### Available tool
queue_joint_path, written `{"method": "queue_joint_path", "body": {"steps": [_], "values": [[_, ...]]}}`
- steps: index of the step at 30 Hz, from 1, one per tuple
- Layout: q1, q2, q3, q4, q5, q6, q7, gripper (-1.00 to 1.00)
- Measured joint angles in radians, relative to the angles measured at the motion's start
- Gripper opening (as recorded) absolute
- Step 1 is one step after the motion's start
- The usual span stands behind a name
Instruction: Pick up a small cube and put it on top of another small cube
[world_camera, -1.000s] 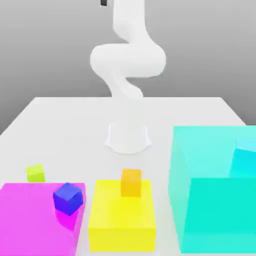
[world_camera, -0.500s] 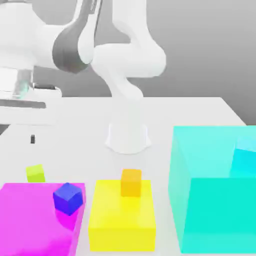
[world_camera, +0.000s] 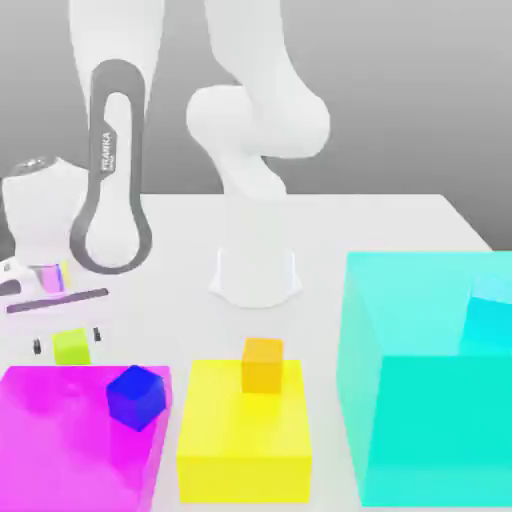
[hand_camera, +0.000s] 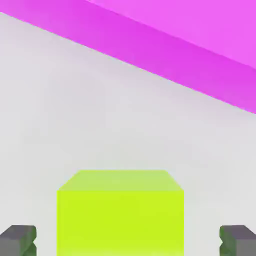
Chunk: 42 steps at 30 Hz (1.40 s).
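Observation:
The small lime yellow-green cube (world_camera: 71, 346) rests on the white table at the exterior view's left, just behind the big magenta block (world_camera: 70, 440). My gripper (world_camera: 68, 340) has come down over it and stands open, one dark fingertip (world_camera: 37, 347) on each side of the cube with a gap to both. In the hand view the lime cube (hand_camera: 120, 212) sits between the two grey fingertips (hand_camera: 17, 241), untouched, with the magenta block (hand_camera: 190, 45) beyond it.
A dark blue small cube (world_camera: 135, 397) sits on the magenta block. An orange small cube (world_camera: 262, 364) stands on the yellow block (world_camera: 243, 440). A tall cyan block (world_camera: 430, 375) fills the exterior view's right. The arm's base (world_camera: 256, 275) stands mid-table.
The arm has swung down from above to the exterior view's left, lowering the open gripper until its fingertips flank the lime cube. No cube has moved.

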Motion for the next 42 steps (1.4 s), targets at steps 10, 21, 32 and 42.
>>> {"method": "queue_joint_path", "body": {"steps": [10,21,32,42], "values": [[0.143,-0.125,-0.193,-0.041,-0.223,-0.086,0.17,-1.0],[0.265,-0.328,-0.245,-0.023,-0.594,-0.277,0.748,-1.0],[0.354,-0.411,-0.138,0.056,-0.64,-0.434,1.233,-1.0],[0.411,-0.466,-0.01,0.122,-0.635,-0.557,1.627,-1.0]]}}
